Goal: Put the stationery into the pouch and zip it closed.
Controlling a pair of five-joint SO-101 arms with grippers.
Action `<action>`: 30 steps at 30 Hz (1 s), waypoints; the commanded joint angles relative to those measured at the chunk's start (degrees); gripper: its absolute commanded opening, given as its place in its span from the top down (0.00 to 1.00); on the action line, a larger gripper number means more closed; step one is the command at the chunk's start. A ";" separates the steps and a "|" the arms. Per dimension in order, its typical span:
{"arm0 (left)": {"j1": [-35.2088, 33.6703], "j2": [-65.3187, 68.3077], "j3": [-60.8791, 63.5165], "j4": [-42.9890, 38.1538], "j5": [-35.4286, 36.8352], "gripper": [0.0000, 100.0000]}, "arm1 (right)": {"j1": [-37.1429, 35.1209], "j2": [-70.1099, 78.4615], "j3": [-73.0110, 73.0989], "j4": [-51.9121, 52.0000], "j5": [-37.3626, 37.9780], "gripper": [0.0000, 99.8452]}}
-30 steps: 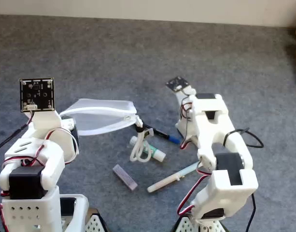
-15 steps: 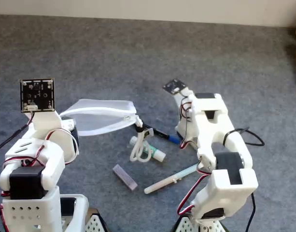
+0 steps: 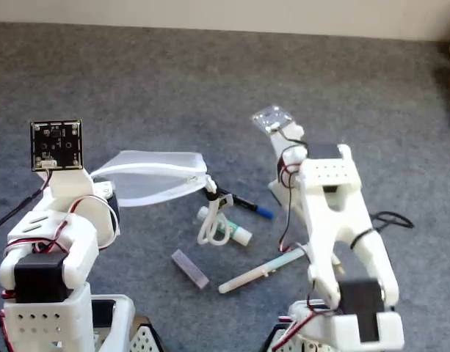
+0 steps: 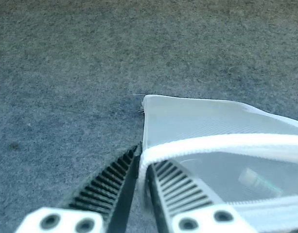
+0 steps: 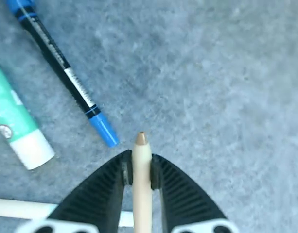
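Note:
The translucent white pouch (image 3: 153, 180) lies open on the grey carpet. My left gripper (image 4: 142, 156) is shut on the pouch's zipper edge (image 4: 212, 144) at one end. My right gripper (image 5: 139, 158) is shut on a cream pencil (image 5: 141, 170) with a brown tip, which points along the jaws. Just beyond that tip lie a black pen with a blue cap (image 5: 66, 77) and a green-and-white glue stick (image 5: 17, 126). From above, the pen (image 3: 243, 202) and glue stick (image 3: 228, 229) lie between the arms, near the pouch's mouth. The right arm (image 3: 327, 198) hides its gripper there.
A lilac block (image 3: 189, 268) and a cream stick with a teal section (image 3: 258, 273) lie near the front. A white cord loop (image 3: 208, 229) rests on the glue stick. Open carpet stretches behind the pouch. A cable (image 3: 390, 218) trails by the right arm.
The right arm's upper links rose and swung back toward its base, and its camera board shifted. The cream stick's free end slid slightly left. The left arm and pouch stayed put.

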 commanded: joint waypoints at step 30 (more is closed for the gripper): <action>-1.36 1.36 -2.68 0.26 0.26 0.99 | -5.23 -48.22 10.86 -0.22 -25.05 1.00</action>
